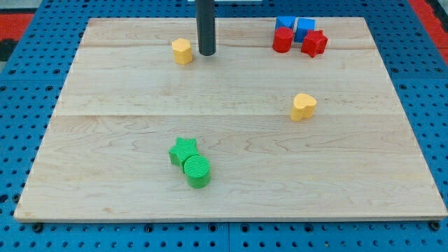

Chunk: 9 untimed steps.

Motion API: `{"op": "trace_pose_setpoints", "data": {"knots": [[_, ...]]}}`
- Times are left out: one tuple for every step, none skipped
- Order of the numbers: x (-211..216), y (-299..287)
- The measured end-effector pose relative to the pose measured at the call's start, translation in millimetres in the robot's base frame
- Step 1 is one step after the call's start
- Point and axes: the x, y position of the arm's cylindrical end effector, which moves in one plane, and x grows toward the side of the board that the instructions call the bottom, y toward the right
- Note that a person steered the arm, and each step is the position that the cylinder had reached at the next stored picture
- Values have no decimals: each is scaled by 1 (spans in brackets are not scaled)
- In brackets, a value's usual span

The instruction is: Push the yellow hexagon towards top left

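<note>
The yellow hexagon [182,51] sits on the wooden board [231,203] near the view's top, left of centre. My tip [207,53] is just to the hexagon's right, a small gap away, at about the same height in the view. The dark rod rises from it to the view's top edge.
A yellow heart-shaped block [303,106] lies right of centre. A green star [183,150] and a green cylinder [197,170] touch each other at lower centre. At top right a red cylinder [282,39], a red star [314,43] and two blue blocks [295,26] cluster together.
</note>
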Motion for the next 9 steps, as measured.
{"op": "trace_pose_setpoints", "data": {"knots": [[0,11],[0,32],[0,32],[1,32],[2,32],[4,29],[6,13],[29,-51],[19,-69]]}}
